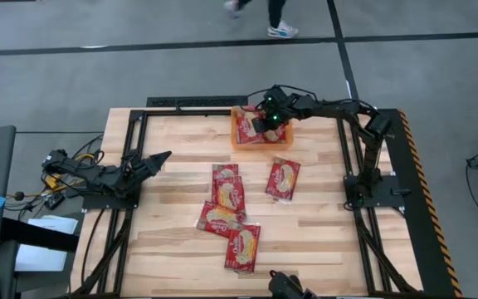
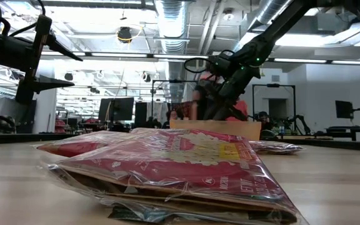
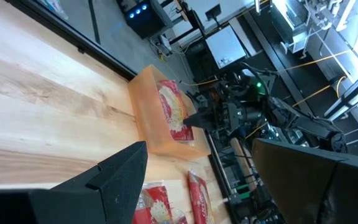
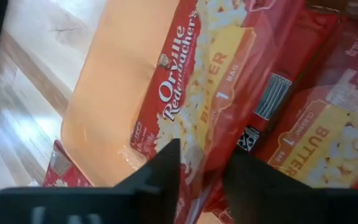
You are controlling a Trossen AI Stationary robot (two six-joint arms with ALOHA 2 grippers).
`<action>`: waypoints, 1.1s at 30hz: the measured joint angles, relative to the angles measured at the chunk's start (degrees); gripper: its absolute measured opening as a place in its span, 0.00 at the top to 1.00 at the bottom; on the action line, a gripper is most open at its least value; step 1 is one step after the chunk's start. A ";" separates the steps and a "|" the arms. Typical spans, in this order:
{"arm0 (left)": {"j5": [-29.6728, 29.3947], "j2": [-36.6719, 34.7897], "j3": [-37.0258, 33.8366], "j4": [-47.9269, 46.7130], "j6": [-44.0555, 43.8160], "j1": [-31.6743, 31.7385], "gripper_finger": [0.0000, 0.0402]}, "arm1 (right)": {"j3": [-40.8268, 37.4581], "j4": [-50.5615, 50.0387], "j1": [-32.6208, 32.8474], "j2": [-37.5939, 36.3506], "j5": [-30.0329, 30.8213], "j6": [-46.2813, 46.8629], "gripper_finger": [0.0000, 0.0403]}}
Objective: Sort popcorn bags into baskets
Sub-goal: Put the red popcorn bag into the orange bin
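The orange basket (image 1: 260, 147) stands at the table's far middle with two red popcorn bags in it, one (image 4: 210, 81) leaning on its wall and another (image 4: 328, 137) beside it. My right gripper (image 1: 268, 123) slants down into the basket, open, its fingers (image 4: 160, 168) astride the leaning bag's edge. Several more popcorn bags (image 1: 229, 187) lie flat on the wood at the table's middle. My left gripper (image 1: 160, 159) stands open and level at the table's left, holding nothing. My right gripper has its fingers on either side of the leaning bag's near edge (image 4: 197, 155), slanting down from the table's right. The bag rests on the basket's wall and floor. Whether a finger touches it, I cannot tell.
Black frame rails (image 1: 189, 101) run along the table's far, left and right sides. Bare wood lies between the basket and the loose bags. One loose bag (image 2: 167, 162) lies close to the low camera. A person's feet (image 1: 280, 30) show on the floor beyond the table.
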 joint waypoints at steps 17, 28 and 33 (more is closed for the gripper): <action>0.77 0.02 0.00 0.05 0.12 -0.02 0.31 | 15.34 -31.43 0.78 -3.59 5.04 -13.56 0.54; 1.57 0.02 0.00 0.25 0.10 0.00 0.31 | -4.00 -45.16 10.26 -35.82 13.85 3.00 0.49; 1.55 0.02 0.00 0.24 0.06 -0.02 0.31 | -22.01 -35.93 21.34 -49.40 18.04 23.21 0.40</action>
